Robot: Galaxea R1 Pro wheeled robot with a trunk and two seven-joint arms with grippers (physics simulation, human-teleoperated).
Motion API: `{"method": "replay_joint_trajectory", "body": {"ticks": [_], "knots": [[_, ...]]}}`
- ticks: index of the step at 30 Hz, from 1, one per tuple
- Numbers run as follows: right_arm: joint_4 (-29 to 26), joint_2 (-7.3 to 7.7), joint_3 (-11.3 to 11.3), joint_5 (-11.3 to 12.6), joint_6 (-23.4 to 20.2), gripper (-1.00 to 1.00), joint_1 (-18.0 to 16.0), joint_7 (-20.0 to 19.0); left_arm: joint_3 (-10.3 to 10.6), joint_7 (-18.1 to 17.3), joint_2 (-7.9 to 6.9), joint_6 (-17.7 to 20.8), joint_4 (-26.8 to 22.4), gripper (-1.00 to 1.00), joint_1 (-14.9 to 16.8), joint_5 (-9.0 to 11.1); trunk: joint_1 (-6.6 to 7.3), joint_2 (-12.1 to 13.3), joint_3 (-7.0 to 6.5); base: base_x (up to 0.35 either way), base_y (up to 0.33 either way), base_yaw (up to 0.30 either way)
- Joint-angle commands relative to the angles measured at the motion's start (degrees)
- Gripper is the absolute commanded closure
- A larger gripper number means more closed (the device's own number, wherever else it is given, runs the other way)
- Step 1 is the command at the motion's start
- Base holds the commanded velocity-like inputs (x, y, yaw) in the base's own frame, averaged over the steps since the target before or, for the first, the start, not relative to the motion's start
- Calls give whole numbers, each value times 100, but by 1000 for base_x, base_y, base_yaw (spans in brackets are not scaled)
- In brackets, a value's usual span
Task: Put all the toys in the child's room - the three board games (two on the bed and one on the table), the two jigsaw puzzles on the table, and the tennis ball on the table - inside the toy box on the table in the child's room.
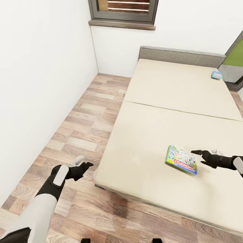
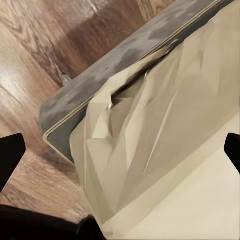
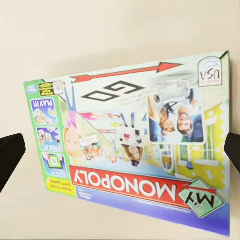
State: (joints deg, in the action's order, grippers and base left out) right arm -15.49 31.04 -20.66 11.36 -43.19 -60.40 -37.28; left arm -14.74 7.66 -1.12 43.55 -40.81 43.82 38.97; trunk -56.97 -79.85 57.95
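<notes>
**Right tool poised over green-edged board game on bed**

White walls and wood-plank floor (image 1: 84, 111) frame the bed (image 1: 162, 135), whose beige mattress fills most of the head view below a dark-framed window (image 1: 123, 11).

Head view: green-edged board game (image 1: 181, 160) lies flat near the mattress's near right part. A second, blue board game (image 1: 216, 75) rests far off by the grey headboard (image 1: 182, 55), well apart from the first.

Right wrist view adds detail: the lid (image 3: 135, 145) reads "MY MONOPOLY", with cartoon figures and a green side strip. Black fingertips (image 3: 10, 157) sit wide apart at either frame edge, nothing between them but the box below.

Right tool (image 1: 206, 153): arm reaches in from the right, fingers spread, just beside the box's right edge; contact cannot be judged.

Left tool (image 1: 82, 164): arm extended forward over the floor beside the bed's near corner, fingers parted, empty. Left wrist view shows that corner (image 2: 65, 125): dark grey frame, crumpled beige sheet.
</notes>
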Motion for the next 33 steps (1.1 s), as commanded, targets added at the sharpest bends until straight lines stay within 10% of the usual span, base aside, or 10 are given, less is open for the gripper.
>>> {"method": "replay_joint_trajectory", "body": {"ticks": [1, 33], "knots": [[-2, 5, -18, -25, -36, -100, 7, -70, -8, 44, 4, 24, -11, -100, -14, 61, 0, -2, 7, 0, 0, 0], [2, 30, -17, -169, 43, -100, 54, -294, 6, 60, 8, 2, -20, -100, -63, 3, 0, -2, 30, 0, 0, 0]]}}
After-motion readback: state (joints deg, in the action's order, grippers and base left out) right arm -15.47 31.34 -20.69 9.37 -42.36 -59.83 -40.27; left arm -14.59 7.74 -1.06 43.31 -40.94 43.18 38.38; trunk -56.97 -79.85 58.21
